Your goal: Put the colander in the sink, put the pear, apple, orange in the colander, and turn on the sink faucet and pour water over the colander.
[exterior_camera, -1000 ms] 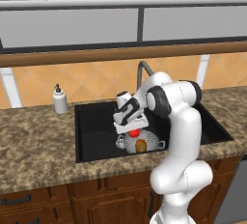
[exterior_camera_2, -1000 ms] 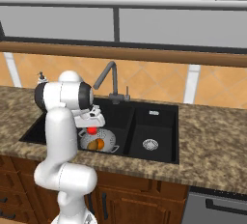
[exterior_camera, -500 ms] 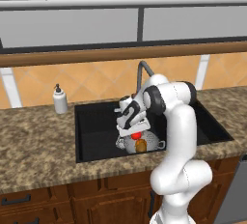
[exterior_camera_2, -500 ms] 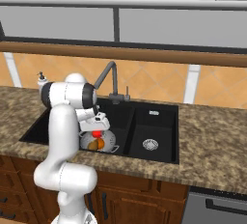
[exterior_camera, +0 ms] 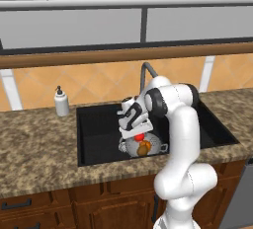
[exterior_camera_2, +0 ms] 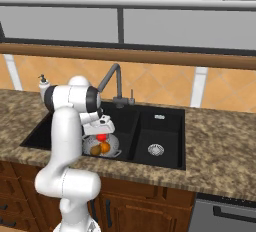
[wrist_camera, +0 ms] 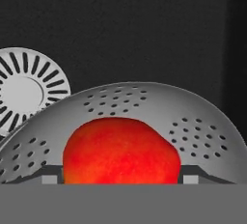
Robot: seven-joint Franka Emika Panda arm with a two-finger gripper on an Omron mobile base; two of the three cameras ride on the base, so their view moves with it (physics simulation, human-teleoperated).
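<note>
We see no brand marks or readable writing anywhere. Our arm bends at the elbow & reaches down over the large basin of the sink (exterior_camera: 99,134), wrist angled down, gripper (exterior_camera: 140,135) just above the colander (exterior_camera: 129,146). Fingers have the apple (wrist_camera: 121,151) between them; in the hand view it sits between both tips, w/ the colander wall behind it & a round drain (wrist_camera: 24,91) to the upper left. Colander sits in the large basin, holding the orange (exterior_camera_2: 105,147) & pear (exterior_camera_2: 95,150) side by side. Sink faucet (exterior_camera_2: 114,83) stands behind the basins; soap dispenser (exterior_camera: 61,102) on the counter (exterior_camera: 34,144), left of the sink.
</note>
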